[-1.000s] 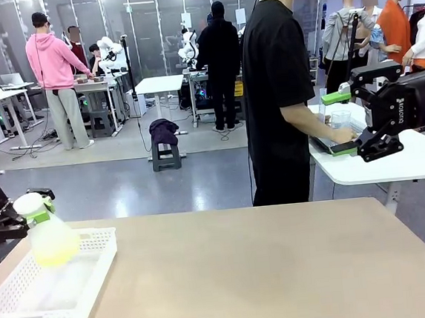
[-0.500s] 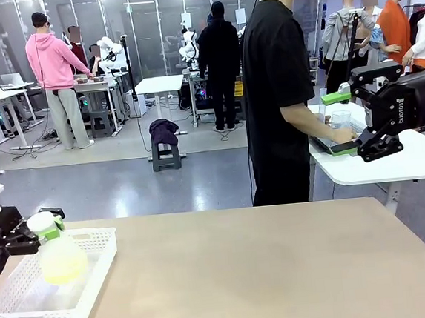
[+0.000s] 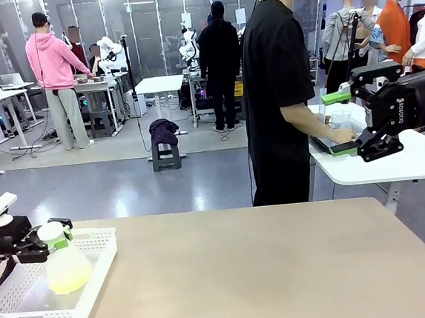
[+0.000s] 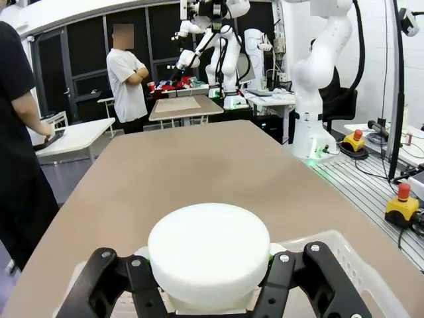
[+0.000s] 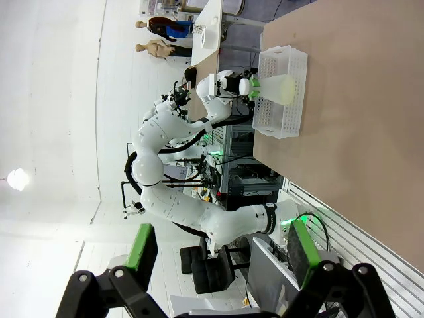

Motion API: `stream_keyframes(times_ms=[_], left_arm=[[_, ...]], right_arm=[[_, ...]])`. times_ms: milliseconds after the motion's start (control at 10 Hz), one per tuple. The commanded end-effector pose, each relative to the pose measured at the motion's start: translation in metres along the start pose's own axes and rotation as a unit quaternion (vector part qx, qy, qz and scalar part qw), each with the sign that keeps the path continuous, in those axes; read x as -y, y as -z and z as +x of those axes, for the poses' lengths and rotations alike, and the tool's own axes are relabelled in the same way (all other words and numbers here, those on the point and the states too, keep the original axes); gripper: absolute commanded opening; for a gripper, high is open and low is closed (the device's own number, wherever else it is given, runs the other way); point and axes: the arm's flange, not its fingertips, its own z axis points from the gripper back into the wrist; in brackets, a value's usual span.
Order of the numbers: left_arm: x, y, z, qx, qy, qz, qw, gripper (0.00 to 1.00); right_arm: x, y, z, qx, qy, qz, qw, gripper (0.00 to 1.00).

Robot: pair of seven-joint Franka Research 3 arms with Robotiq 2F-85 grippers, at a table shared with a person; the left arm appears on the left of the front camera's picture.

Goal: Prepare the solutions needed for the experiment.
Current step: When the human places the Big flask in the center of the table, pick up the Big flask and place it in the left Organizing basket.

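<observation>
**A:** ok so where's the left hand (image 3: 47, 240) in the front view? I see it at the lower left of the frame.

**B:** yep, it's clamped tight on the neck of a frosted flask (image 3: 66, 264), right under the white stopper (image 3: 53, 231). The flask sits inside the white basket (image 3: 96, 270) at the lower left corner of the worktop (image 3: 266, 266). Can't tell if its base is touching the basket floor or hanging just above it.

**A:** and the solution?

**B:** pale yellow-green liquid (image 3: 69, 276) pooled in the bottom of that flask, so lower left of the frame, inside the basket. In the right wrist view you can spot the same flask (image 5: 278, 87) in the basket (image 5: 281, 99) at the upper right of the frame, with the left arm reaching in next to it.

**A:** the left wrist view is mostly that stopper huh

**B:** pretty much, a big white round stopper (image 4: 209, 250) at bottom centre with the black fingers (image 4: 139, 285) pressed in on both sides below it.

**A:** right hand?

**B:** right hand (image 3: 354, 120) is up at the right edge of the front view, well above the worktop, fingers spread wide apart, nothing in them. Same in its own wrist view (image 5: 218, 258), green pads (image 5: 142, 246) apart at the bottom of the frame.

**A:** and the person?

**B:** person in a black t-shirt (image 3: 278, 101) stands in the upper middle, hands down at a white table behind.
</observation>
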Motion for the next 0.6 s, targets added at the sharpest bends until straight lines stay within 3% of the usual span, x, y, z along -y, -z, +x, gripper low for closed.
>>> stream_keyframes(times_ms=[0, 400, 500], left_arm=[[0.0115, 0.0056, -0.0170, -0.019, 0.007, -0.007, 1.000, 0.00], [0.0098, 0.0047, -0.0217, -0.011, 0.002, -0.016, 1.000, 0.00], [0.0125, 0.0038, -0.0216, -0.018, 0.005, -0.025, 1.000, 0.42]], right_arm=[[-0.0017, 0.0010, -0.0013, 0.002, -0.004, 0.007, 1.000, 1.00], [-0.0017, 0.0010, -0.0013, 0.002, -0.004, 0.007, 1.000, 1.00], [-0.0017, 0.0010, -0.0013, 0.002, -0.004, 0.007, 1.000, 1.00]])
